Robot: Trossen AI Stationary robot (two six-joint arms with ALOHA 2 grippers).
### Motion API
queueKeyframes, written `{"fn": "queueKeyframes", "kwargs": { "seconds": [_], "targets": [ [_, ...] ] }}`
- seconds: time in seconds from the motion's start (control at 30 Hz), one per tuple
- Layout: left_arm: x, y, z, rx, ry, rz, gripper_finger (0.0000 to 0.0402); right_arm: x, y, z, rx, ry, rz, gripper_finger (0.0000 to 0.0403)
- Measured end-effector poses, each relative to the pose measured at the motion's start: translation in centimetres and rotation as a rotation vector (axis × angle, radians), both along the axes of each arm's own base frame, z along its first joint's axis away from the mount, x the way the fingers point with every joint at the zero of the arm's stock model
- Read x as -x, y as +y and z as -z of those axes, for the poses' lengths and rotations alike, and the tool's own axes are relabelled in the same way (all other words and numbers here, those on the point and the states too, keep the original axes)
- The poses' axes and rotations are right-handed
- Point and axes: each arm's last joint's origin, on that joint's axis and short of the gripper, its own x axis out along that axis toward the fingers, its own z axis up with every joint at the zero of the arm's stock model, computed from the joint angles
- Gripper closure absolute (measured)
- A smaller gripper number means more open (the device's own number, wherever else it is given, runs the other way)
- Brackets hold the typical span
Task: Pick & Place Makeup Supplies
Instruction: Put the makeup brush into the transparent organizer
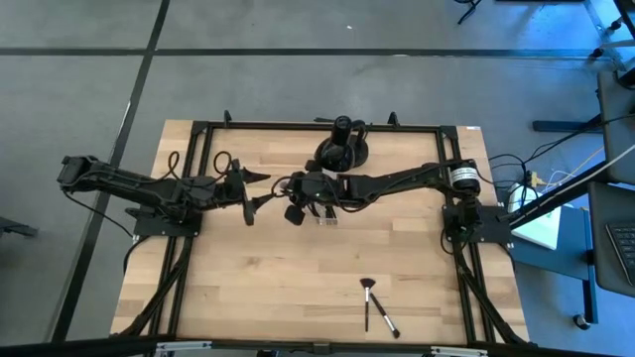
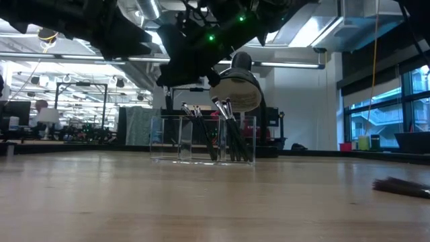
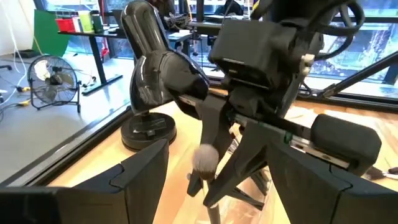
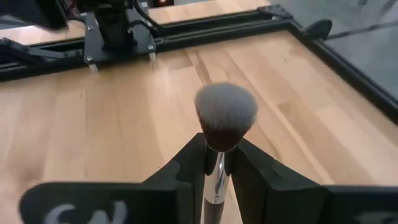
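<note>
My right gripper (image 4: 216,155) is shut on a makeup brush with a silver ferrule and a fluffy grey head (image 4: 225,112). It hovers over the table's middle (image 1: 295,198), next to the clear organiser tray (image 1: 325,216). Several dark-handled brushes (image 2: 228,131) stand upright in that tray (image 2: 168,138). Two more brushes (image 1: 367,297) (image 1: 385,320) lie flat near the table's near edge. My left gripper (image 3: 224,186) is open and empty, facing the right gripper from the table's left side (image 1: 258,196). My right gripper pinches the brush between its two fingers at the silver ferrule (image 4: 214,167), just behind the head. The brush stands roughly upright across the fingers, its head up above them and its handle hanging down below. It is lifted clear of the table.
A large black rounded object on a round base (image 1: 342,149) (image 3: 155,68) stands at the far edge behind the tray. Black frame rails run along the table's far and side edges. Bare wood lies between the tray and the two loose brushes (image 2: 402,187).
</note>
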Motion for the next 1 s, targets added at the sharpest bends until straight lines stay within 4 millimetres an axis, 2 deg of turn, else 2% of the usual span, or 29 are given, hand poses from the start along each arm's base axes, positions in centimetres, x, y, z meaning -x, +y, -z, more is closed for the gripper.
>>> {"fn": "queueKeyframes", "kwargs": {
  "seconds": [0.4, 0.6, 0.8, 1.0],
  "targets": [
    [0.0, 0.0, -0.1, 0.040, -0.022, -0.009, 0.0135, 0.3, -0.3, 1.0, -0.094, 0.065, 0.003, 0.0302],
    [0.0, 0.0, 0.0, 0.049, -0.026, -0.011, 0.0135, 0.1, -0.8, 0.3, -0.048, 0.029, 0.028, 0.0286],
    [0.0, 0.0, -0.1, 0.062, -0.034, -0.013, 0.0135, 0.0, -1.8, 0.1, -0.011, 0.014, 0.072, 0.0285],
    [0.0, 0.0, -0.1, 0.063, -0.034, -0.013, 0.0135, 0.1, -2.0, 0.1, 0.037, 0.033, 0.081, 0.0285]
  ]
}}
